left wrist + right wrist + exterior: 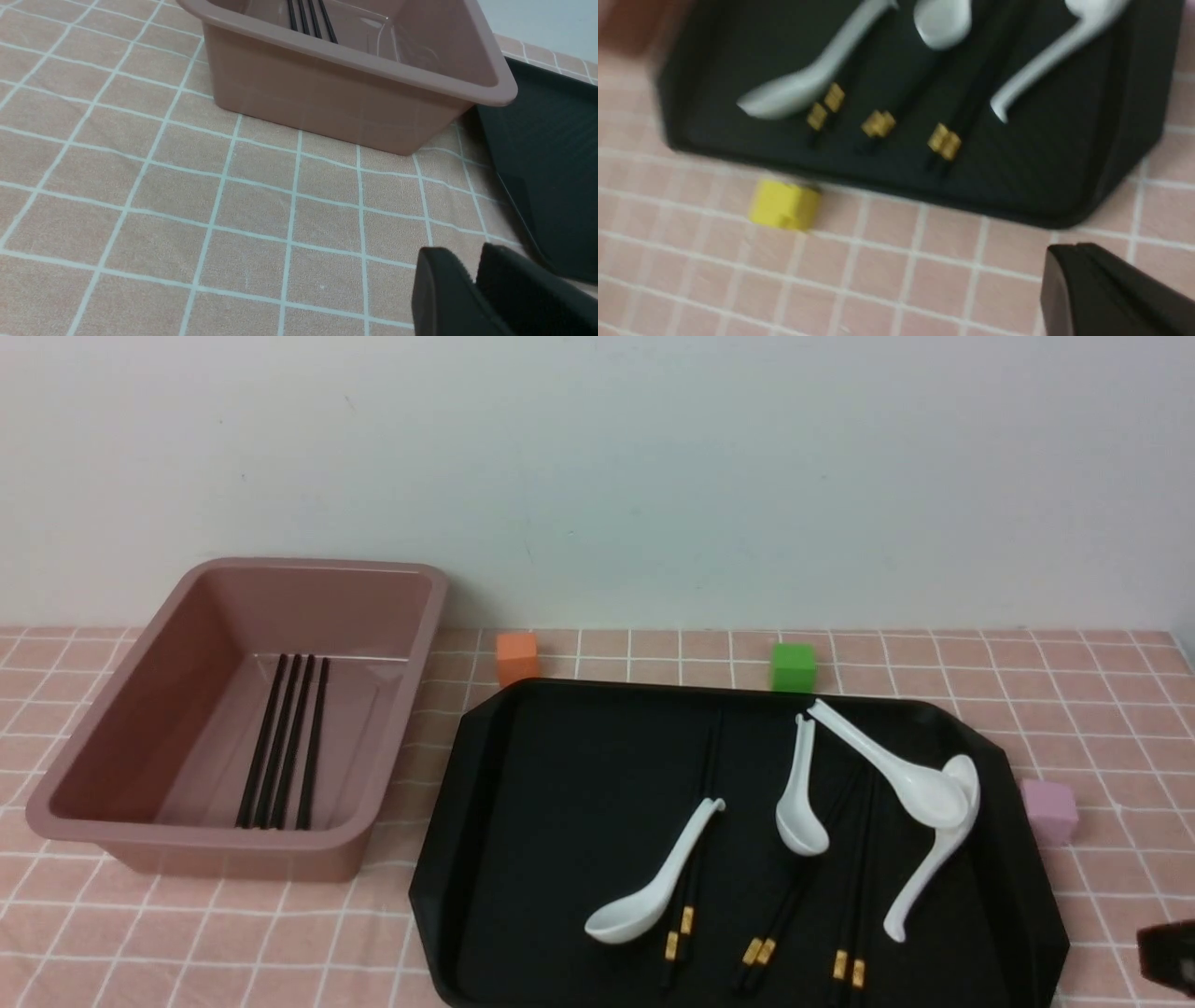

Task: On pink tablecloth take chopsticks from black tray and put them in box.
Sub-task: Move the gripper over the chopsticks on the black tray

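Since four chopsticks are already laid side by side on the floor of the box, the task is judged to be under way but less than half done. Everything is carried by the pink tablecloth, on which the black tray is set, with the box placed just beside the tray's left edge. Four white spoons are scattered over the tray. Among them, three pairs of chopsticks are left to be moved, their gold bands turned toward the tray's near edge; the leftmost pair is partly covered by a spoon. The left gripper is held over the cloth off the tray's near left corner, its fingers partly open and holding nothing. The right gripper is seen off the tray's near right corner, closed and likewise empty.
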You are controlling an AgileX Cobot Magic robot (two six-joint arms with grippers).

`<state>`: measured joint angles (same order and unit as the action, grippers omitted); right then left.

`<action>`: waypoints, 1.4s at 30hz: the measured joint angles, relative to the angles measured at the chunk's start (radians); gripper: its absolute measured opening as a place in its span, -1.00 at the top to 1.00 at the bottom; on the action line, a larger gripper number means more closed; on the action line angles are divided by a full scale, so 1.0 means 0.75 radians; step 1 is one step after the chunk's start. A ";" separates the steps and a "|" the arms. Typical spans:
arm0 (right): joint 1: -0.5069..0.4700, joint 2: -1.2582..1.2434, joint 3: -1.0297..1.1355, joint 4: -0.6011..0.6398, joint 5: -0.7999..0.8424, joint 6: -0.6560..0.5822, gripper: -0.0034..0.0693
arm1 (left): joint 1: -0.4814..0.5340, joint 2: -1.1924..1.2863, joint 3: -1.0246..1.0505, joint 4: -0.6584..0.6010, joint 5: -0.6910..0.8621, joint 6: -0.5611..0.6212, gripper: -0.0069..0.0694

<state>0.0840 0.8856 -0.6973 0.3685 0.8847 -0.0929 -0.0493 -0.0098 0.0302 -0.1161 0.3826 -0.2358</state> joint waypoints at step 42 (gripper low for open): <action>0.466 1.362 -0.595 -0.540 -0.241 0.936 -0.18 | 0.000 0.000 0.000 -0.001 0.000 0.000 0.39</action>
<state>0.4334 1.9073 -1.1432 -0.0368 0.7036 0.6094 -0.0493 -0.0098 0.0302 -0.1171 0.3826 -0.2358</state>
